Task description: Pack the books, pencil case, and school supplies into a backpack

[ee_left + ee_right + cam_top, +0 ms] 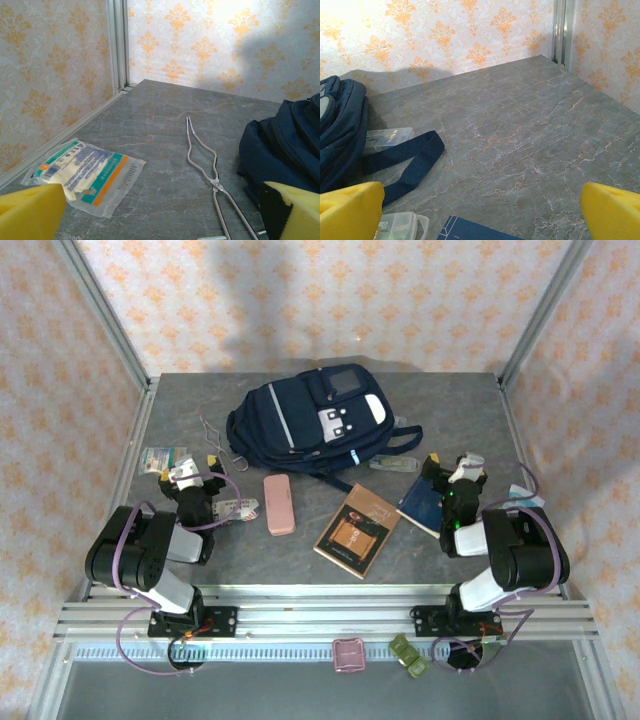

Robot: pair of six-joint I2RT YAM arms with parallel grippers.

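Note:
The navy backpack (310,420) lies at the table's centre back, its zip shut. In front of it lie the pink pencil case (280,504), the brown book (357,531) and the dark blue book (425,502). A clear packet (395,463) rests by the backpack's strap (405,160). A small white printed packet (237,507) lies beside the left arm. My left gripper (183,476) (162,220) stands open above bare table, left of the backpack (285,150). My right gripper (462,470) (480,215) stands open just above the blue book's (470,231) far edge, holding nothing.
A greenish-white flat packet (82,172) and a pair of metal tongs (205,165) lie ahead of the left gripper. A clear plastic case (400,225) and a clear packet (390,137) sit near the right gripper. Patterned walls and metal posts (110,320) enclose the table.

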